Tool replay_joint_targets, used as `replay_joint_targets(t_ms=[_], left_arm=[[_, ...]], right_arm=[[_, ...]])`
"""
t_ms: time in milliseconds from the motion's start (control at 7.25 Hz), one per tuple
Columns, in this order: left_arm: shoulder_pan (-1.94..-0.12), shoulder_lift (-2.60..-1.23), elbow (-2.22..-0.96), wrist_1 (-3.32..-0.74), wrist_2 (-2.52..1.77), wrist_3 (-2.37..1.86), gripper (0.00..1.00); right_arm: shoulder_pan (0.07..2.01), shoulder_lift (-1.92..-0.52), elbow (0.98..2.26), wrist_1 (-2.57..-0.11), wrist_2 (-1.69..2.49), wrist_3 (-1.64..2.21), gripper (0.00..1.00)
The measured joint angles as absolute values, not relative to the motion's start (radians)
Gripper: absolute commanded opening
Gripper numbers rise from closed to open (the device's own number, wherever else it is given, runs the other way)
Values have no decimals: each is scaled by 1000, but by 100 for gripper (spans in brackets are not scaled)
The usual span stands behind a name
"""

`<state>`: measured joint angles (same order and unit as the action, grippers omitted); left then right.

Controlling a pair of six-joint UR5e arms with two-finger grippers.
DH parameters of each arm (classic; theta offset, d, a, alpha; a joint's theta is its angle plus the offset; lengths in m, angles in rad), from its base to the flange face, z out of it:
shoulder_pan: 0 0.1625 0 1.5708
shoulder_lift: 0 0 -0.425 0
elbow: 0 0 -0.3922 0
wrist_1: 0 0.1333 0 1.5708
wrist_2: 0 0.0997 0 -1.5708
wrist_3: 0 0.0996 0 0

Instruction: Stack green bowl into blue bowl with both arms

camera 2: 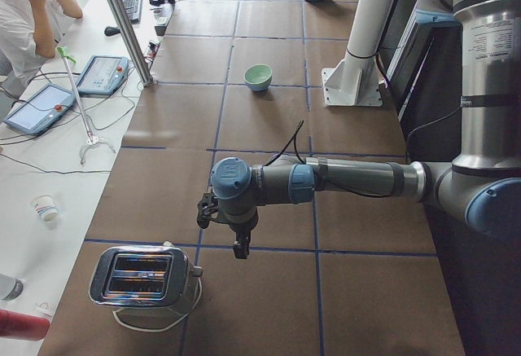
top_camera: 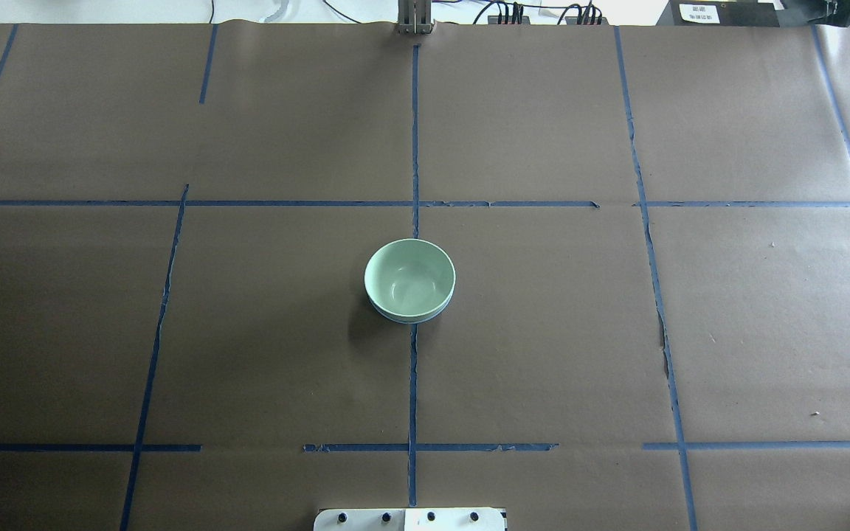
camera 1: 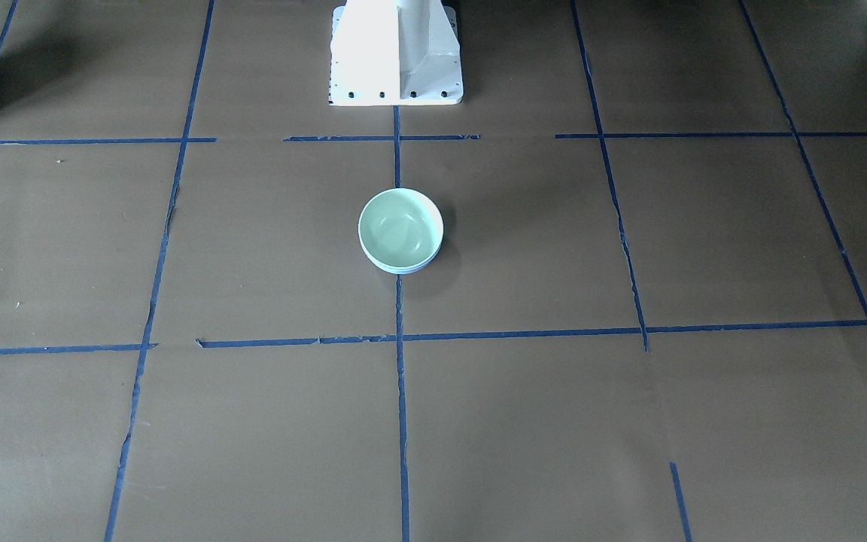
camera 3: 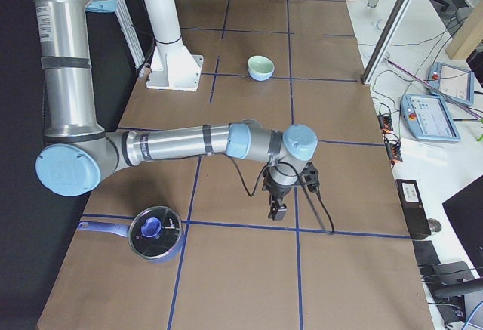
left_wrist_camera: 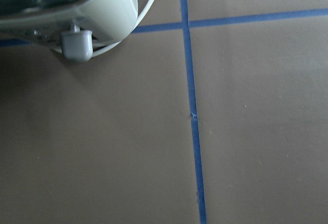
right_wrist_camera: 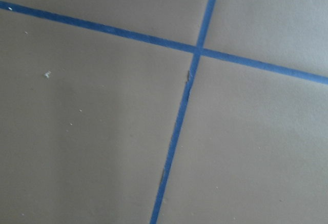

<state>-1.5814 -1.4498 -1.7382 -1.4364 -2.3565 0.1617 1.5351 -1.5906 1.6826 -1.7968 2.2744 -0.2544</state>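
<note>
We see the green bowl [top_camera: 409, 279] sitting inside the blue bowl [top_camera: 389, 314]. Only a thin blue edge peeks out from under it. The two bowls stand upright near the middle of the tabletop [top_camera: 543, 332], right on a line of blue tape [top_camera: 413, 383]. They are a bit closer to the edge where the white base [camera 1: 396, 53] stands than to the far edge.

The left arm [camera 2: 358, 178] reaches out over the left end of the tabletop. Its left fingers [camera 2: 241, 250] point down and hang well above the brown paper, near a silver toaster [camera 2: 146, 279] by the left edge. They are well apart from the bowls. We only see them from the side, so we cannot tell how far open they are.

The right arm [camera 3: 181, 143] reaches out over the right end of the tabletop. Its right fingers [camera 3: 278, 212] point down too, near a blue pot [camera 3: 155, 233] with a glass lid. They are also well apart from the bowls. We cannot tell how far open these are either.
</note>
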Motion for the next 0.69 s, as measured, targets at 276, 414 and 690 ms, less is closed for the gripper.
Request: replay_joint_targets(t_ms=[276, 414, 690], left_arm=[[-1581, -1436, -1746, -1437, -2356, 161, 100], [-1581, -1434, -1747, -1439, -2357, 162, 100], [-1580, -1433, -1748, -1441, -2360, 163, 100]], right_arm=[[1553, -1663, 1694, -1677, 2277, -153, 100], [1554, -1670, 1697, -1662, 2279, -121, 100], [1554, -1673, 1698, -1652, 2285, -96, 100]])
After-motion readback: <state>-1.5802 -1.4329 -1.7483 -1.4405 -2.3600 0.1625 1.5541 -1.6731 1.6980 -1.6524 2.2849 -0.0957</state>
